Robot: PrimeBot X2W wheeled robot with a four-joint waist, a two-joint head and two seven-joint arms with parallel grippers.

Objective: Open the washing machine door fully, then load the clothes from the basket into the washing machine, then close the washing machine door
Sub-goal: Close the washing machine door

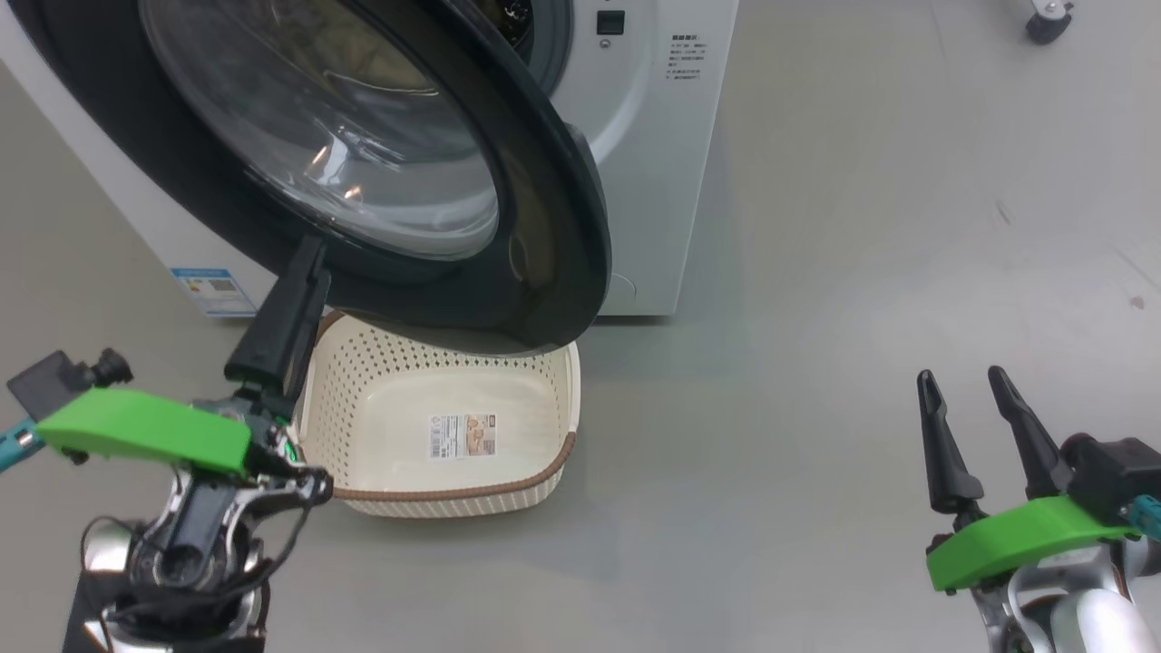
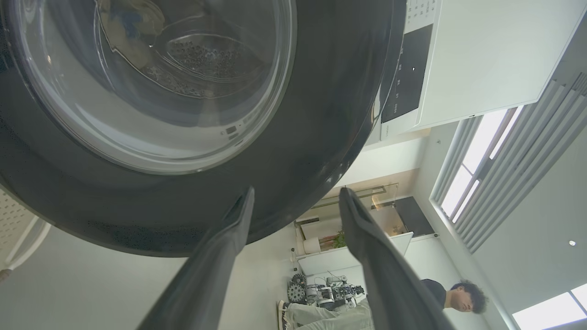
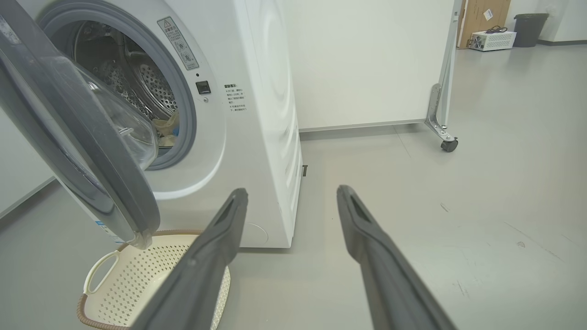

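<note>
Door (image 1: 544,227) overhangs basket (image 1: 390,399) (label (image 1: 463,435) inside); left gripper (image 2: 298,192), right gripper (image 3: 292,191) both spread open.

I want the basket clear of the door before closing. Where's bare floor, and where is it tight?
Bare floor runs from the washer across to the right tool, and in front of the basket, between the two tools. Tight: the door overhangs the basket's back edge, with the left tool close by its left rim in front of the door.
</note>
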